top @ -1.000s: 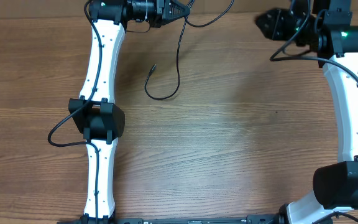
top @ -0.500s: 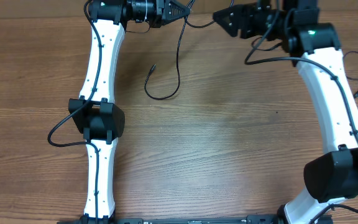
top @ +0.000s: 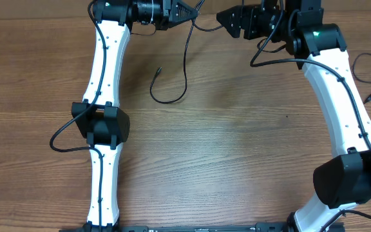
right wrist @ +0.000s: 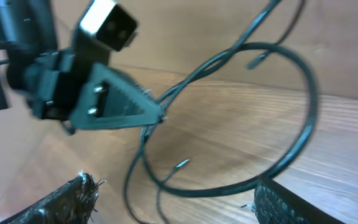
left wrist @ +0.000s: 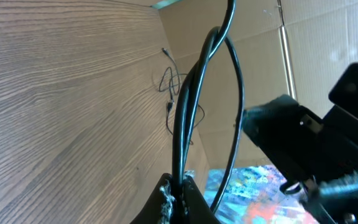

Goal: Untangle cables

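A thin black cable [top: 184,64] hangs from my left gripper [top: 189,11] at the table's back edge. It loops down onto the wood and ends in a small plug [top: 159,69]. In the left wrist view my left gripper [left wrist: 180,190] is shut on a doubled strand of this cable [left wrist: 194,93]. My right gripper [top: 227,17] is open just right of the left one. In the right wrist view a cable loop [right wrist: 294,143] curves between the open fingers of my right gripper [right wrist: 173,196], touching neither fingertip [right wrist: 73,199].
More thin black cables [top: 366,61] with small plugs [top: 370,98] lie at the table's right edge; they also show far off in the left wrist view [left wrist: 171,93]. A cardboard wall [left wrist: 316,37] stands behind the table. The left arm's elbow [top: 102,122] sits mid-left.
My right arm has swung left along the back edge, bringing its open gripper close to the left gripper and the held cable. The left arm and the hanging loop have stayed put.
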Available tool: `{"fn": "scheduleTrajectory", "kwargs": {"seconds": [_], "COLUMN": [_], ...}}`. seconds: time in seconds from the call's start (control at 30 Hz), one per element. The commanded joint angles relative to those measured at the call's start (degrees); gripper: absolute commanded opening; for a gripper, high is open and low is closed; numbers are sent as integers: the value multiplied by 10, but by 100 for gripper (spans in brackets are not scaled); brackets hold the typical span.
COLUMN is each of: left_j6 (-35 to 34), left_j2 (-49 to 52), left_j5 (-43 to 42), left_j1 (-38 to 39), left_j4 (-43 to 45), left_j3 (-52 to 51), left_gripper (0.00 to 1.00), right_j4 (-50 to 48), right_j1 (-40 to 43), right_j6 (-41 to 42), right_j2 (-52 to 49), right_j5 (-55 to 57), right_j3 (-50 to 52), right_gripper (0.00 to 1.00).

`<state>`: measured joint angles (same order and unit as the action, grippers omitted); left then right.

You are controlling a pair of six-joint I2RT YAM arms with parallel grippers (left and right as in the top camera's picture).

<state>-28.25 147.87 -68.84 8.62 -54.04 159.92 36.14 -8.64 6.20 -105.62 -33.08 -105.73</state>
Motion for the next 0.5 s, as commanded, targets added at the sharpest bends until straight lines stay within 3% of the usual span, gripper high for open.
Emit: {"fn": "scheduleTrajectory", "kwargs": {"seconds": [0.0,0.17,0.3,0.33,0.37,0.4,0.47], "left_j6": [17,17,17,17,17,18,26], "left_j2": [-8,-8,-8,-8,-8,-8,-8], "left_j5": [-37,-52,-62,-64,-68,-71,-73], "left_j1": [3,3,4,5,7,9,12], "left_j4": [1,1,1,1,1,1,0], "left_j3": [6,7,7,7,7,7,7], "left_gripper": [4,4,4,4,4,4,4], "right_j4": [-13,-23,-25,-26,-26,-26,-28], "right_j1": [3,3,3,3,3,3,3], "right_j6": [-1,-1,-1,0,0,0,0], "right_j2": [-4,-6,-8,-9,-10,-14,-20], "right_j5": [82,125,125,125,125,125,125], "right_j3": [-2,-2,-2,-2,-2,-2,-2], "right_gripper": [80,80,74,68,54,31,18]}}
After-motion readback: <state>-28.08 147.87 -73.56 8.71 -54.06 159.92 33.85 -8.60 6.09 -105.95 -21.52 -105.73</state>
